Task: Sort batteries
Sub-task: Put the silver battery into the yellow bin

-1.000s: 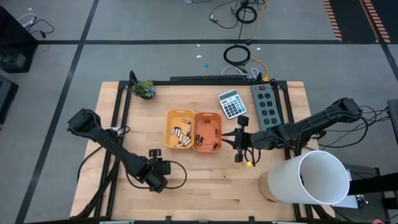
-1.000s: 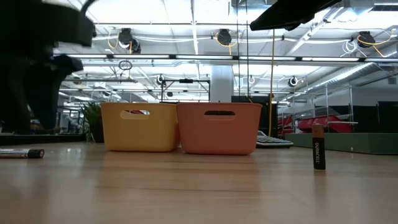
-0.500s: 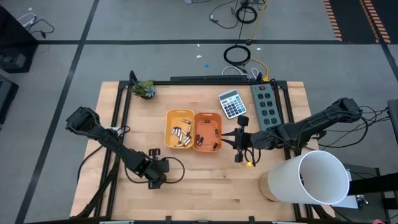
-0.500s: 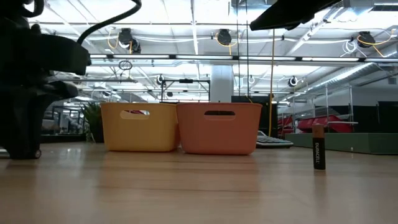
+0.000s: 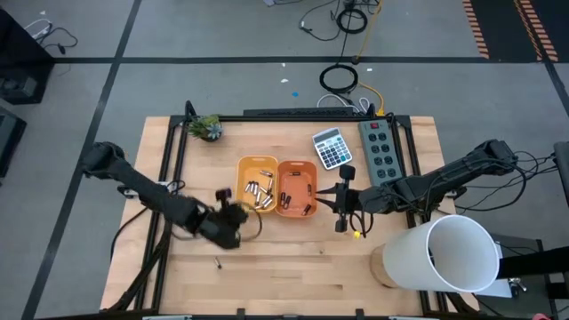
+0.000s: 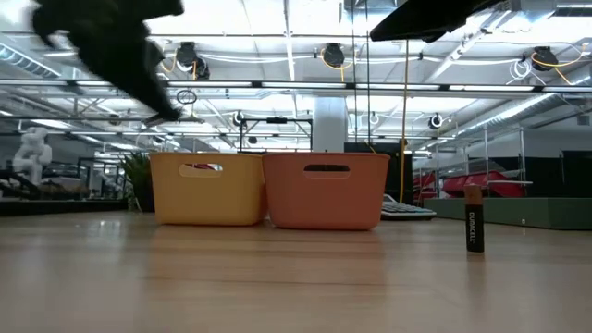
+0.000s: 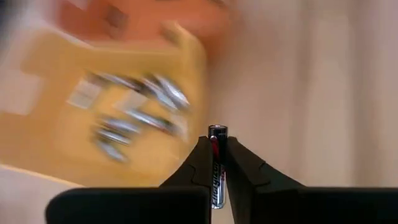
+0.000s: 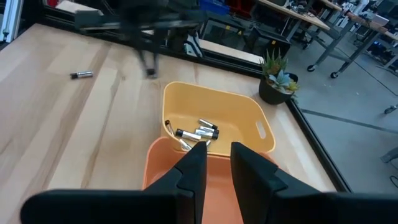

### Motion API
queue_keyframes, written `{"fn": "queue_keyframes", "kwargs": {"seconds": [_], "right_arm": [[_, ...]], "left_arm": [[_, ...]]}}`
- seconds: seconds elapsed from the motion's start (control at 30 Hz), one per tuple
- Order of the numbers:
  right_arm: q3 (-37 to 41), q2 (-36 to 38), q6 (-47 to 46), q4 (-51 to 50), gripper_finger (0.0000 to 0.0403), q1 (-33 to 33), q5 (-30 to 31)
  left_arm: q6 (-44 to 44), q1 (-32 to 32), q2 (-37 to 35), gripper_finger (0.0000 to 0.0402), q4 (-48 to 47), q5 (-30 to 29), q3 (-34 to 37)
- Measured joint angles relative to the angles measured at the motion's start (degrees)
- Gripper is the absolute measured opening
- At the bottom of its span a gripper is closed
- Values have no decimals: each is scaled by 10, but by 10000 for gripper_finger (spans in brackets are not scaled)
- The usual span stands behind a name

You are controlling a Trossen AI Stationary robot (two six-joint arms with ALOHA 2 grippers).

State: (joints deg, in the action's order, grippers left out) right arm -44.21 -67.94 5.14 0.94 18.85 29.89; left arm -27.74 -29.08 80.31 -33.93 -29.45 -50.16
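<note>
A yellow tray [image 5: 256, 185] with pale silvery batteries [image 8: 198, 132] stands beside an orange tray [image 5: 297, 188] with dark batteries [image 5: 305, 209]. My left gripper [image 5: 233, 213], blurred, hangs by the yellow tray's near left corner, shut on a silvery battery [image 7: 217, 163]. My right gripper [image 5: 340, 206] hovers just right of the orange tray; its fingers stand a little apart with nothing between them [image 8: 217, 163]. One battery [image 5: 218, 262] lies on the table near the front. Another [image 6: 474, 218] stands upright on its end. My left gripper pinches the silvery battery between its two fingers [image 7: 200, 163]. The battery lies along the fingers, and its free end [image 7: 217, 132] sticks out past the fingertips. The fingers slant downward, and the battery is lifted clear of the table.
A grey calculator [image 5: 332, 148] and a power strip [image 5: 380, 151] lie behind the trays at the right. A small plant [image 5: 206, 128] stands at the far left corner. A big white cylinder [image 5: 444, 253] stands at the near right. Bare wood lies in front of the trays.
My left gripper has come down on a battery lying on the table, shut on it, and risen toward the yellow tray. The battery has left the table and now sits between the fingers. The right arm has kept still.
</note>
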Motion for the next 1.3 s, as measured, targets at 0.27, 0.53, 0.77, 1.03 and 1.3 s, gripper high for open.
{"fn": "queue_keyframes", "kwargs": {"seconds": [0.27, 0.53, 0.77, 1.03, 1.3], "right_arm": [[0, 0, 10, 11, 63, 0, -2], [0, 0, 0, 2, 63, 1, -4], [0, 0, 0, 0, 63, 2, -4], [0, 0, -30, -37, 63, 4, -1], [0, 0, -29, -39, 63, 6, 3]], "left_arm": [[116, 118, -44, 23, 35, -47, 0], [157, 207, -26, 86, 91, -18, 0], [183, 215, -26, 241, 107, 16, -13], [166, 104, -28, 247, 30, 104, -74], [-70, -31, 1, 216, -176, 274, -82]]}}
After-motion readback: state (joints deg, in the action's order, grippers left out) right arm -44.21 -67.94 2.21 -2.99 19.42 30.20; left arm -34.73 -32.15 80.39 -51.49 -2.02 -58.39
